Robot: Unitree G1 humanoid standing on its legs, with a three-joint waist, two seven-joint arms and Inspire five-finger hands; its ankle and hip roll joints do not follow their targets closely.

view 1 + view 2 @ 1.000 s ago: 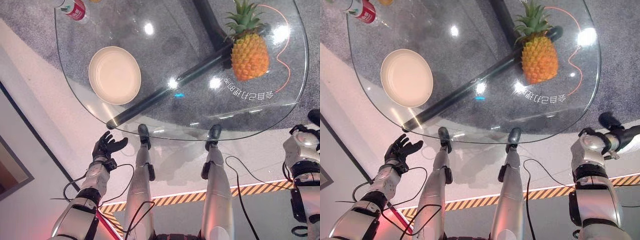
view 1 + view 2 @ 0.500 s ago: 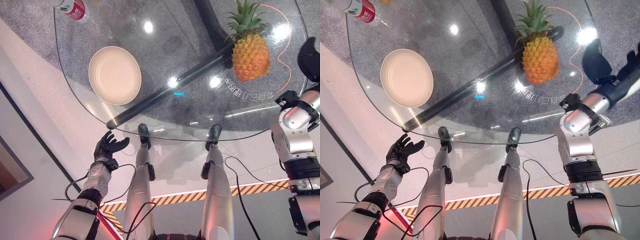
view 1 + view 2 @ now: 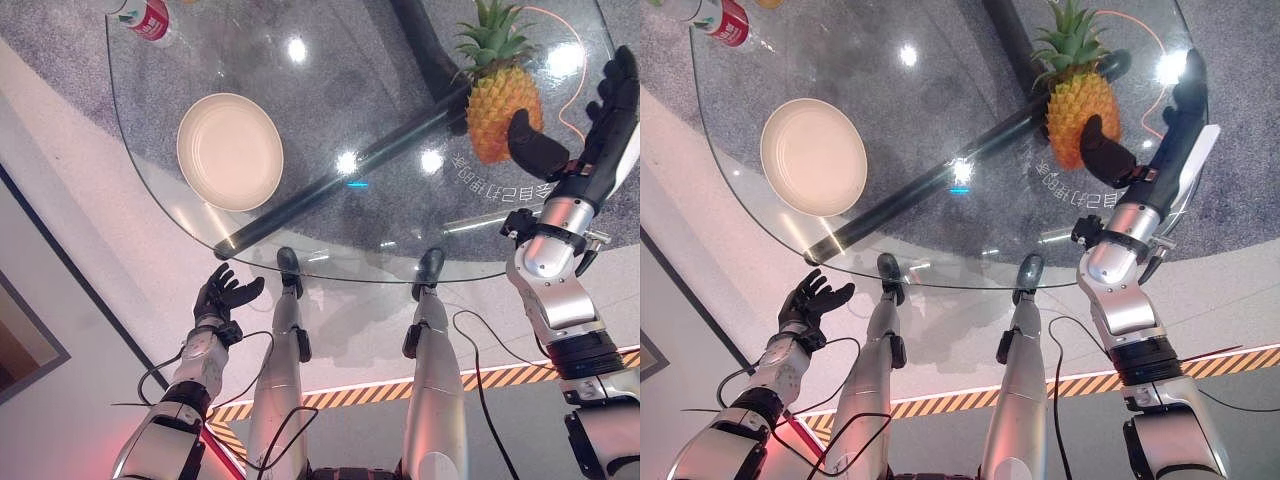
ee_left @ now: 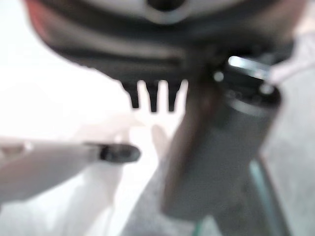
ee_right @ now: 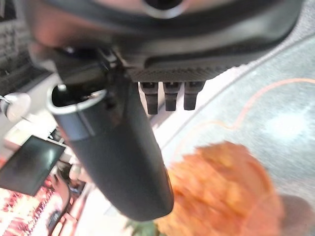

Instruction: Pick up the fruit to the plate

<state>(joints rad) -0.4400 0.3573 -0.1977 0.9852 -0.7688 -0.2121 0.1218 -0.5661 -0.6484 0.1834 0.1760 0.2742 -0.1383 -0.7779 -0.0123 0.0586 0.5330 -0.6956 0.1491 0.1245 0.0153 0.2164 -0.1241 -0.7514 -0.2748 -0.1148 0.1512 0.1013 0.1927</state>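
Note:
A pineapple with a green crown lies on the far right of the round glass table. A cream plate lies on the table's left part. My right hand is raised over the table's right edge, just right of the pineapple, open with fingers straight and the thumb spread toward the fruit; it holds nothing. In the right wrist view the thumb is close before the pineapple. My left hand hangs open below the table's near edge on the left.
A bottle with a red label lies at the table's far left rim. A dark bar runs diagonally under the glass. An orange line curves on the glass by the pineapple. A striped tape line crosses the floor near me.
My right arm has swung up from beside the table to just right of the pineapple, hand open. The left hand stayed low by the table's near edge.

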